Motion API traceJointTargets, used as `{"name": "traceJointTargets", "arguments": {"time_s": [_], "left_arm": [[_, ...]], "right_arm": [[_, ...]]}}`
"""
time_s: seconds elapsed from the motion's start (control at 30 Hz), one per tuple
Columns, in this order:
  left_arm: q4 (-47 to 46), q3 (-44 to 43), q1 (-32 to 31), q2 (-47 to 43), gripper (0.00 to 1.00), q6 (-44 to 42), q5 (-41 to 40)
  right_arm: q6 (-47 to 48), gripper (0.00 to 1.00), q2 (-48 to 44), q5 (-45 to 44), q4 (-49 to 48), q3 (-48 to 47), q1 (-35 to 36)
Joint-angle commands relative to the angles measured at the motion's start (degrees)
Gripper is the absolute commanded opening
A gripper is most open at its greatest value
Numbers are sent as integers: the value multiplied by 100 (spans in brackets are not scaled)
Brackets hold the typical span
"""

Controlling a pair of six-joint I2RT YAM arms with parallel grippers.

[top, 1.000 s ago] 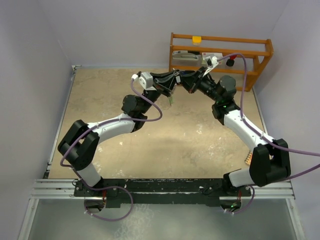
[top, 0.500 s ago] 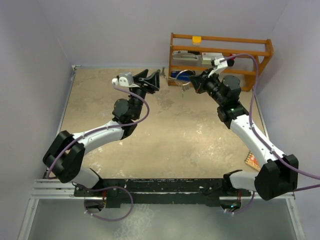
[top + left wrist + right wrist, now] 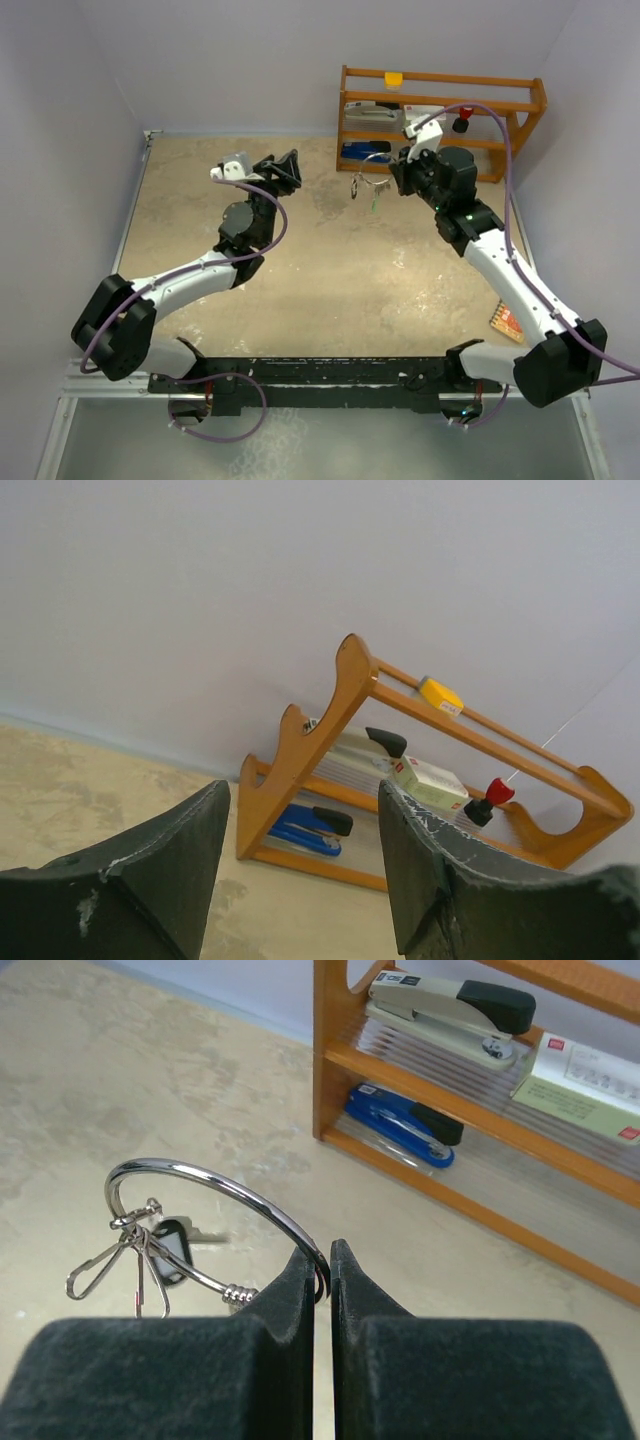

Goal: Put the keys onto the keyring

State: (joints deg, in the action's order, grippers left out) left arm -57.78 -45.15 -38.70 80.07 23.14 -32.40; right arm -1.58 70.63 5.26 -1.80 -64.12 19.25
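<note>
My right gripper [image 3: 322,1250] is shut on the keyring [image 3: 205,1178], a thin silver wire ring held above the table near the rack. In the top view the gripper [image 3: 394,180] holds the keyring [image 3: 368,184] out to its left. Small silver keys [image 3: 135,1260] hang from the ring's far side, and a green key [image 3: 375,204] dangles below it. A black-headed key [image 3: 172,1243] shows behind the ring; I cannot tell whether it hangs or lies on the table. My left gripper [image 3: 288,166] is open and empty, its fingers [image 3: 200,840] spread wide.
An orange wooden rack [image 3: 520,110] stands at the back right with a blue stapler [image 3: 400,1120], a grey stapler [image 3: 450,1005], a white box [image 3: 430,780], a yellow piece [image 3: 394,78] and a red knob [image 3: 460,125]. A small orange notebook [image 3: 505,320] lies near the right edge.
My left gripper has opened, let go of the green key and pulled back to the left. The right gripper has shifted right with the keyring, the green key now hanging from it.
</note>
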Motion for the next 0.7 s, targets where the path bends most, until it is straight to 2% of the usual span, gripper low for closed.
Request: {"name": "traceJointTargets", "arguments": {"time_s": [0.0, 0.23, 0.4, 0.6, 0.67], "left_arm": [[609, -174, -6, -245, 58, 372, -173], [1177, -371, -6, -240, 59, 269, 53], [1333, -367, -7, -286, 60, 180, 102], [1354, -368, -6, -329, 60, 104, 163], [1344, -372, -6, -325, 60, 120, 181]], "right_arm": [[1365, 0, -46, -1295, 424, -537, 719], [2474, 0, 380, -3205, 283, -563, 1435], [2731, 0, 813, -4237, 359, -716, 1546], [2858, 0, 1314, -5079, 748, -1045, 1558], [2507, 0, 1288, -4521, 1078, -1095, 1557]]}}
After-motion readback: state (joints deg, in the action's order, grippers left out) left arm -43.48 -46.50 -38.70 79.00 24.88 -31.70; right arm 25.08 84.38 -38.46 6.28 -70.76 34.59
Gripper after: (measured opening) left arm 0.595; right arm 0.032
